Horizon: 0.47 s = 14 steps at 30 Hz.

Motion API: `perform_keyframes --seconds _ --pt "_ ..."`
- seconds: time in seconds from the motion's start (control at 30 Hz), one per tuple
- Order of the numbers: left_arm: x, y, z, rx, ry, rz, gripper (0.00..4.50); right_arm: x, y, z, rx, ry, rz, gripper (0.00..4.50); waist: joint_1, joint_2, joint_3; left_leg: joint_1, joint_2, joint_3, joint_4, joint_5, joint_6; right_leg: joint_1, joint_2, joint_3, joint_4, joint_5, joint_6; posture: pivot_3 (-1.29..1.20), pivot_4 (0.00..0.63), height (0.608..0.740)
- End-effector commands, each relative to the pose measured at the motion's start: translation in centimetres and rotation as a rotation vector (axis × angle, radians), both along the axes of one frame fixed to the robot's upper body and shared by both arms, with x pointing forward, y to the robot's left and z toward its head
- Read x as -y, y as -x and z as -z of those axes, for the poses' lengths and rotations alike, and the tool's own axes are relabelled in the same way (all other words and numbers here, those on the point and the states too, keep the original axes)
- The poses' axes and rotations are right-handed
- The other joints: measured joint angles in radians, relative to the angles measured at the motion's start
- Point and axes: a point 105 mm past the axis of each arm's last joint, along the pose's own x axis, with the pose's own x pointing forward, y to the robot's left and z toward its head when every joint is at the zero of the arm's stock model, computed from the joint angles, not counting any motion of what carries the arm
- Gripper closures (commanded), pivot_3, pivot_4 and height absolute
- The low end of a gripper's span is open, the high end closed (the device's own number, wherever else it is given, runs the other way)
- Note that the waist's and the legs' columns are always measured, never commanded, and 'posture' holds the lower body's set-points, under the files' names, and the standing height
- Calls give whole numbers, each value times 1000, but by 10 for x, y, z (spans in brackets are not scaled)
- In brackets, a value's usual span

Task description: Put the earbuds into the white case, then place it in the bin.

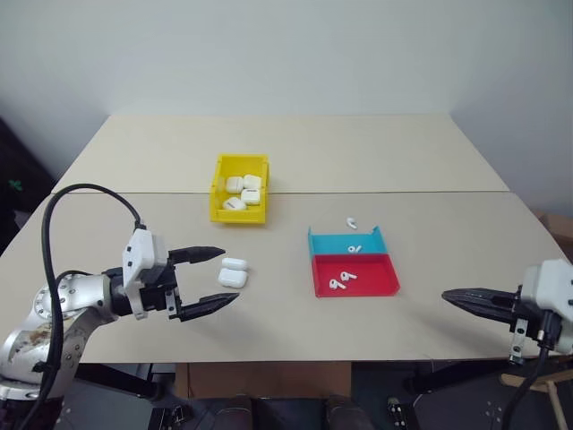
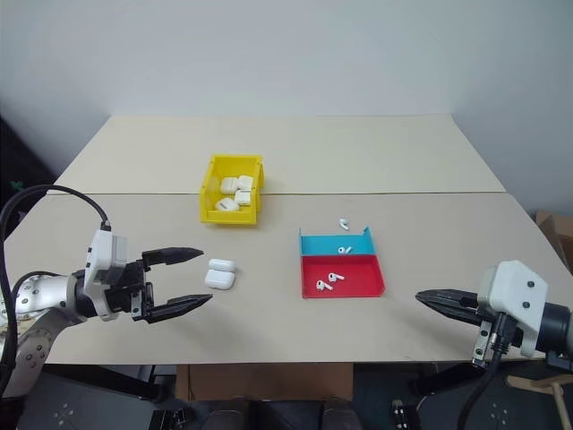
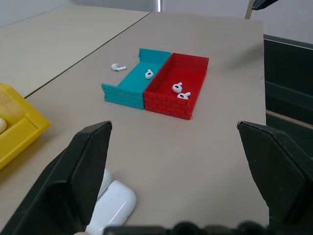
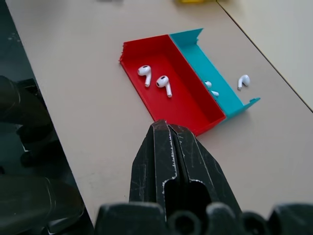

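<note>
Nearest, left gripper [image 1: 208, 279] held level, jaws wide apart, pointing right at an open white case [image 1: 233, 272]; right gripper [image 1: 466, 297] clamped shut, empty, pointing left toward red tray [image 1: 376, 285].

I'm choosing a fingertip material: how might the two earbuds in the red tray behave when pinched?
The earbuds in the red tray look glossy and rounded, so probably slippery. They are tiny with thin stems, so likely light and apt to skid or pivot when nudged.

Left claw [image 1: 215, 278] gapes wide and empty; right claw [image 1: 450, 295] is closed.
</note>
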Motion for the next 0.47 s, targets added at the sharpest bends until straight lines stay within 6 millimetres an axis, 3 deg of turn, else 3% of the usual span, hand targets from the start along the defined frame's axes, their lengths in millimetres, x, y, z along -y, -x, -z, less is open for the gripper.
perform_keyframes --seconds 0.03,0.47 --pt "3 11 -15 71 -29 31 18 0 1 -10 48 24 -8 4500 -1 0 0 0 0 0 0 0 0 0 0 0 0 0 0 0 150 740" --pt "6 20 -20 28 19 73 18 -1 -6 -13 48 31 -26 4500 2 -1 0 0 0 0 0 0 0 0 0 0 0 0 0 0 150 740"
